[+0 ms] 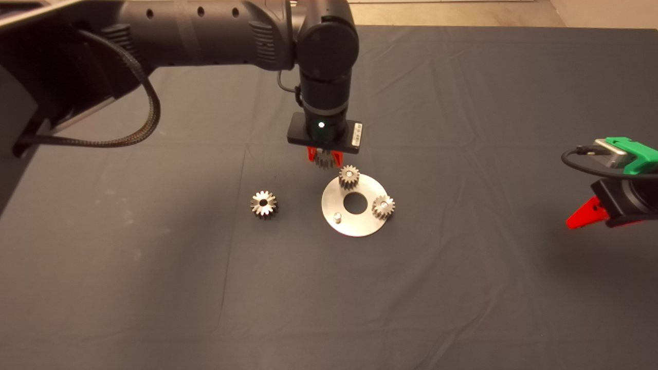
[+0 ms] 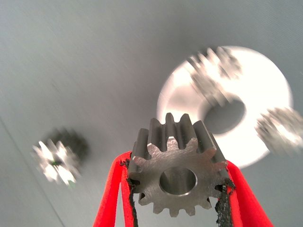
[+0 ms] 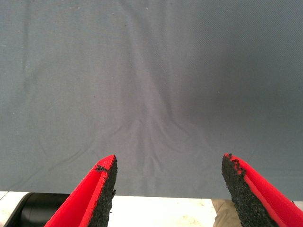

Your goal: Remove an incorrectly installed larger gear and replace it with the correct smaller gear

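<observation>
The left gripper (image 1: 324,155), just above the centre of the head view, hangs with its fingers clamped on the smaller gear (image 2: 176,176), one pad against each side of the toothed rim. In the head view the smaller gear shows only as a sliver under the wrist, just beyond the upper left edge of the round plate (image 1: 354,218). The larger gear (image 1: 263,204) lies on the mat (image 1: 154,288) to the left of the plate, clear of it. Two other small gears sit on the plate, one at its top edge (image 1: 349,177) and one at its right (image 1: 383,206). A bare pin (image 1: 337,217) stands at the lower left of the plate (probably where the held gear belongs).

The main risk is the path to that pin. The held gear is near the top small gear, and a low sweep could clip it or nudge the plate. Pads pressing on teeth give a poor hold, so the gear could tilt or slip and its bore then miss the pin. Its teeth may also land on a neighbour's teeth and jam. The left wrist view is blurred beyond the gear, so alignment is hard to judge.

The right gripper (image 1: 583,215) waits at the right edge of the frame, fingers (image 3: 102,189) apart and empty.
</observation>
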Controlling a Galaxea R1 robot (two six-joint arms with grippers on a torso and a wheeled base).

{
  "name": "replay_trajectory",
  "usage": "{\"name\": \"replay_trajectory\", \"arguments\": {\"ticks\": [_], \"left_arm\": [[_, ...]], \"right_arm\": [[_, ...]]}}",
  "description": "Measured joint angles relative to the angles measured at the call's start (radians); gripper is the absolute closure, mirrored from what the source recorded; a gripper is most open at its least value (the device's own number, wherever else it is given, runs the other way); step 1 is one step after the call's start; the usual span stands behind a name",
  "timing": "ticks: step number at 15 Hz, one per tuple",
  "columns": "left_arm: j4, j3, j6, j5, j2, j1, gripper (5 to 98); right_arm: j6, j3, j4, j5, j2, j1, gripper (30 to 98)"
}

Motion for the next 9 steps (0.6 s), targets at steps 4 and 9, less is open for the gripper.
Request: {"name": "replay_trajectory", "arguments": {"ticks": [4,9], "left_arm": [[-0.007,0.147,-0.106,0.0,-0.039,-0.027,77.9],[-0.02,0.345,-0.273,0.007,-0.099,-0.027,77.9]], "right_arm": [[0.0,0.001,0.0,0.0,0.018,0.0,69.4],[0.0,0.003,0.0,0.001,0.04,0.0,69.4]]}}
